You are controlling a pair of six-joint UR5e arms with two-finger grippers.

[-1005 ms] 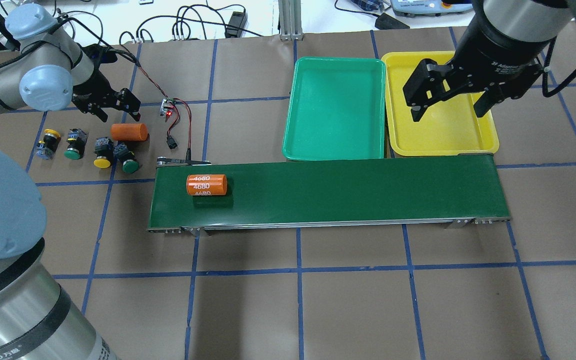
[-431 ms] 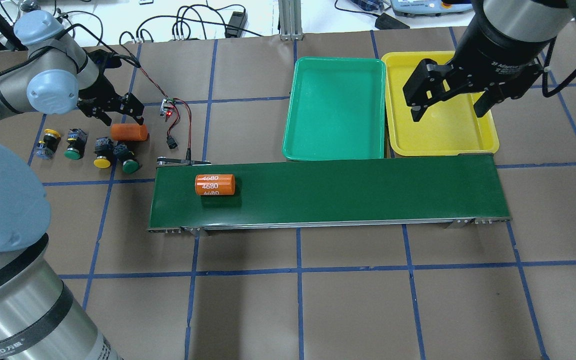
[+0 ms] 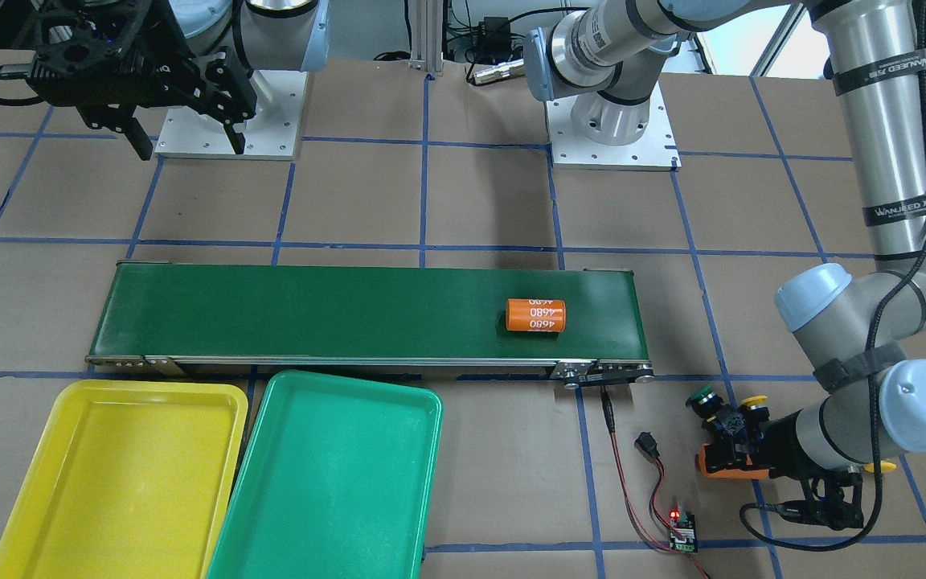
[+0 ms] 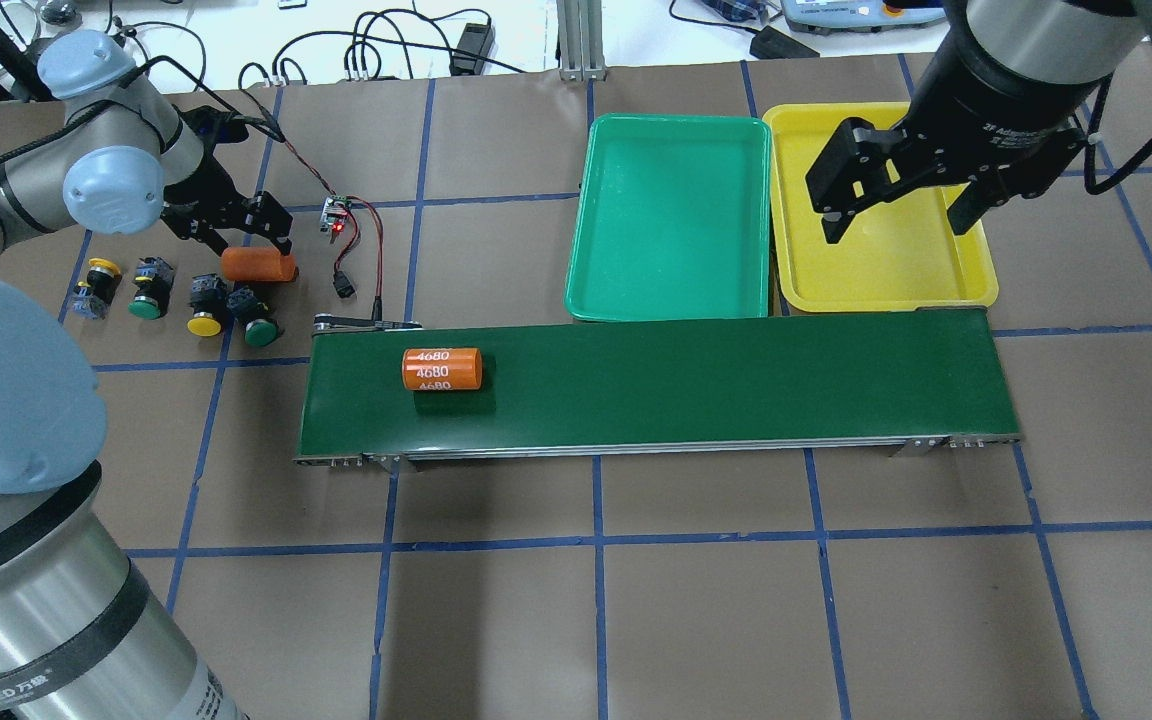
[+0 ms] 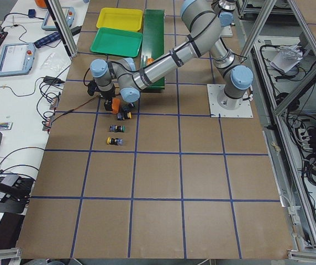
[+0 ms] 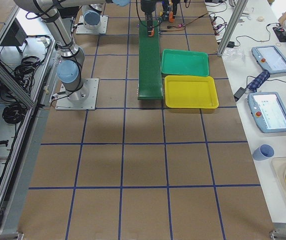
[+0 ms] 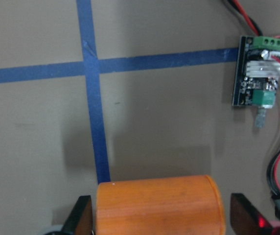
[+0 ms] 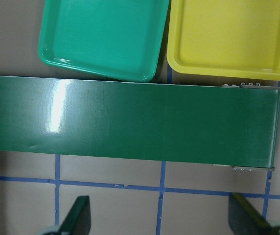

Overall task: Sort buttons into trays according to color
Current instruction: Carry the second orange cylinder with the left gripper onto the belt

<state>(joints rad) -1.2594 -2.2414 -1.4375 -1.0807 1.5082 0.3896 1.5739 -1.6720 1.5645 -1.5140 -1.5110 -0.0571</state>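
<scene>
- Overhead: four buttons lie in a row on the brown table [image 4: 496, 620], at its left. From left to right they are the first yellow-capped button [image 4: 96, 283], the first green-capped button [image 4: 148, 291], the second yellow-capped button [image 4: 204, 308] and the second green-capped button [image 4: 254, 322].
- A plain orange cylinder [image 4: 258, 265] lies just on the far side of the second pair. My left gripper [image 4: 246, 243] is down over it, with one finger at each end.
- A small circuit board [image 4: 336, 214] with red and black wires sits just right of that gripper.
- The conveyor belt [image 4: 696, 385] runs rightward from the buttons and carries an orange cylinder marked 4680 [image 4: 441, 368] near its left end.
- The green tray [image 4: 671, 215] and the yellow tray [image 4: 886, 275] sit side by side at the belt's far edge, well apart from the buttons.
- My right gripper [image 4: 898, 220] hangs high above the belt with its fingers spread wide.
- Front-facing: my left wrist is bent low to the table and covers part of the button row.
- Exterior left: my left arm reaches far out, forearm low.
- Exterior right: the grippers are too small to judge.
- Left wrist: the plain cylinder fills the gap between my fingers [image 7: 81, 218]. A sliver of table shows at each end, so they are apart, not clamped.
- Right wrist: I look straight down on the belt's right end and both trays, fingertips [image 8: 77, 215] apart.
</scene>
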